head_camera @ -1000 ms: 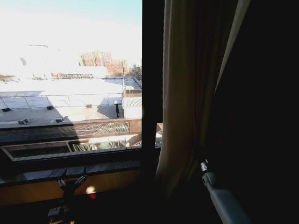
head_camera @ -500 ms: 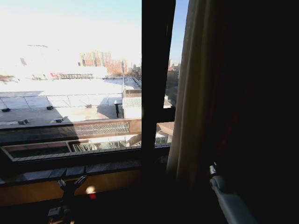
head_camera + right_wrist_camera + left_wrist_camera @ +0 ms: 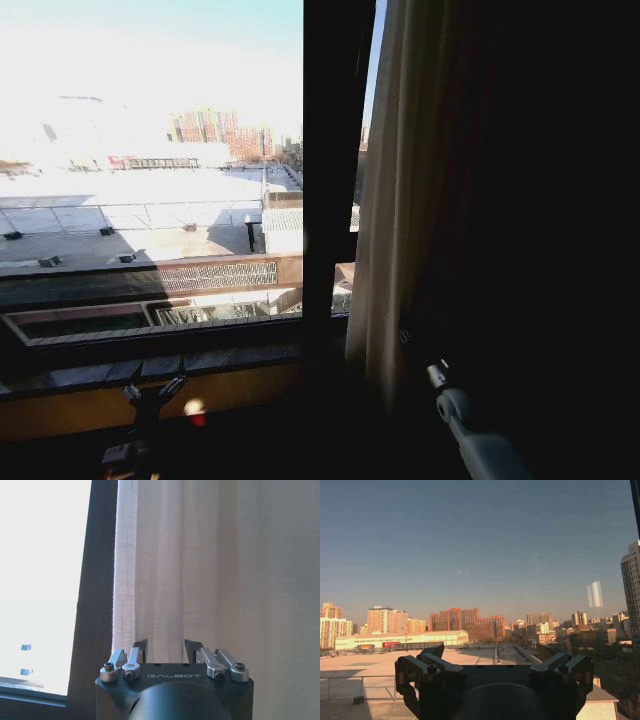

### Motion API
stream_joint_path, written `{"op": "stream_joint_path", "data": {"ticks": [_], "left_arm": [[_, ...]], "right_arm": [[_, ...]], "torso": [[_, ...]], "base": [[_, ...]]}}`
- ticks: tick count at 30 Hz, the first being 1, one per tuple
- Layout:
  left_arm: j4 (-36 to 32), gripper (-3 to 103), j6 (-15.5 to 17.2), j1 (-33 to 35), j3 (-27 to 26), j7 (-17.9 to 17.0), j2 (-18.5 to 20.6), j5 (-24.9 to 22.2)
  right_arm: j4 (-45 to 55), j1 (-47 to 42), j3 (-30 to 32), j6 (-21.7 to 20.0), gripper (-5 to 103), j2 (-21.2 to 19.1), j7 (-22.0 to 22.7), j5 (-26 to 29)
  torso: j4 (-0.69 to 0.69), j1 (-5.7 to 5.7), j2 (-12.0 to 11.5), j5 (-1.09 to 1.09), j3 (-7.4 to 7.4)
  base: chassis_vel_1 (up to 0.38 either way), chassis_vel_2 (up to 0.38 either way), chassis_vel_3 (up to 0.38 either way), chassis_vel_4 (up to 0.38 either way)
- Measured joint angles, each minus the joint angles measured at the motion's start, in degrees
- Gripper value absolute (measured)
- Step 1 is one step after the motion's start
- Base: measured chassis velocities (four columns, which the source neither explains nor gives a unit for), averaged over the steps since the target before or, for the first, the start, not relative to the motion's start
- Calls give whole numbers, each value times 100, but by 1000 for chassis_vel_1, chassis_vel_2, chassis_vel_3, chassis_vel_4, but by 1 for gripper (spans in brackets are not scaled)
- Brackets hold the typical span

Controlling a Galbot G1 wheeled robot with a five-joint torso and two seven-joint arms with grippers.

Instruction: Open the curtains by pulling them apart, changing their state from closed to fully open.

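the right gripper (image 3: 164,650) faces the curtain (image 3: 200,570) edge, fingers parted around a pleat to drag it right; the left gripper (image 3: 492,665) idles low, spread wide.

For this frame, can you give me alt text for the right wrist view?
The right gripper, fingers open, points at the edge of a sheer cream curtain that hangs in vertical pleats. Beside the curtain's edge stands a dark window frame bar, with bright daylight beyond it.
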Motion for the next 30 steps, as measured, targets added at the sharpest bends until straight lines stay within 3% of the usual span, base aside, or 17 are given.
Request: {"op": "stream_joint_path", "data": {"ticks": [4, 6, 9, 12, 13, 21, 30], "left_arm": [[0, 100, 0, 0, 0, 0, 0, 0], [0, 100, 0, 0, 0, 0, 0, 0], [0, 100, 0, 0, 0, 0, 0, 0], [0, 100, 0, 0, 0, 0, 0, 0], [0, 100, 0, 0, 0, 0, 0, 0], [0, 100, 0, 0, 0, 0, 0, 0], [0, 100, 0, 1, 0, 0, 0, 0]], "right_arm": [[335, -295, -48, 150, 65, 100, -69, -46], [339, -305, -48, 168, 65, 107, -69, -59], [314, -342, 26, 231, 82, 143, -189, -303], [276, -343, 37, 288, 87, 169, -190, -344], [258, -346, 45, 312, 96, 184, -190, -365], [256, -346, 51, 335, 100, 189, -218, -415], [223, -299, 31, 356, 100, 166, -297, -431]], "torso": [[0, 0, 1, -1, -1], [0, 0, 0, 0, -1], [0, 0, 0, 0, 0], [0, 0, 0, 1, 0], [0, 0, 0, 1, 0], [0, 0, 0, 1, 0], [1, -1, 0, 0, 0]], "base": [[0, 0, 0, 0], [0, 0, 0, 0], [0, 0, 0, 0], [0, 0, 0, 0], [0, 0, 0, 0], [63, 26, -60, -18], [240, 102, -236, -117]]}}
